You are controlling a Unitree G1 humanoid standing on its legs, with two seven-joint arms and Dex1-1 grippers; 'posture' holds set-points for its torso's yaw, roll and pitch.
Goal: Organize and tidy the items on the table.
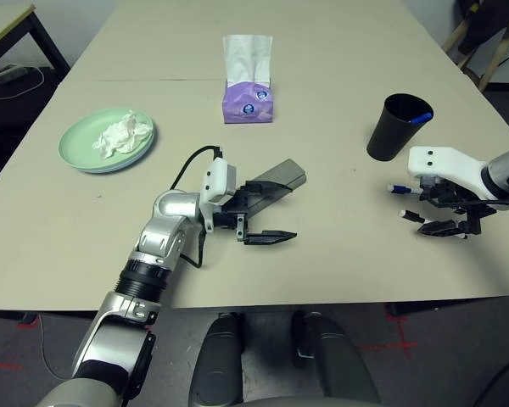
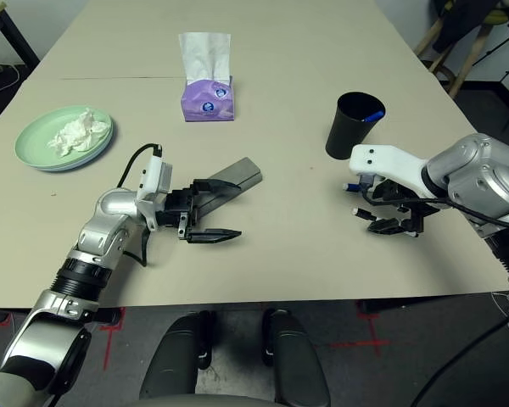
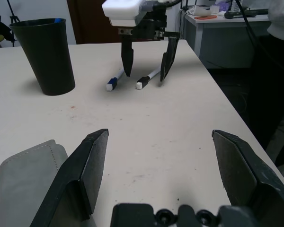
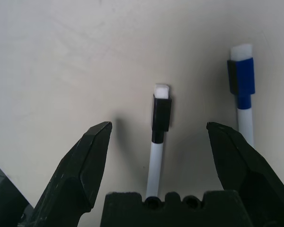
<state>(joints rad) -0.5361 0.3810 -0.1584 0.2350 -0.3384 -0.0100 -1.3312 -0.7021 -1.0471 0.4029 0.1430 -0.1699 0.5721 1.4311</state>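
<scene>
Lining up on the black-capped pen (image 4: 155, 163), your right pincer (image 1: 448, 217) stands with fingers apart; the blue-capped pen (image 4: 244, 101) lies just beside. Both still need stowing, though the black cup (image 1: 394, 129) already holds something blue; farther off, the stacked plates (image 1: 83, 145) bear crumpled tissue (image 1: 121, 136).

We see a dark floor (image 1: 433, 365) with red tape (image 1: 394, 346) beside the big table (image 1: 339, 93)'s near edge, a smaller table (image 1: 2, 21) with black legs off the big table's left, a wooden stool (image 2: 462, 68) off its right, and beyond it a pale wall (image 3: 52, 9) and a brown panel (image 3: 87, 19)
</scene>
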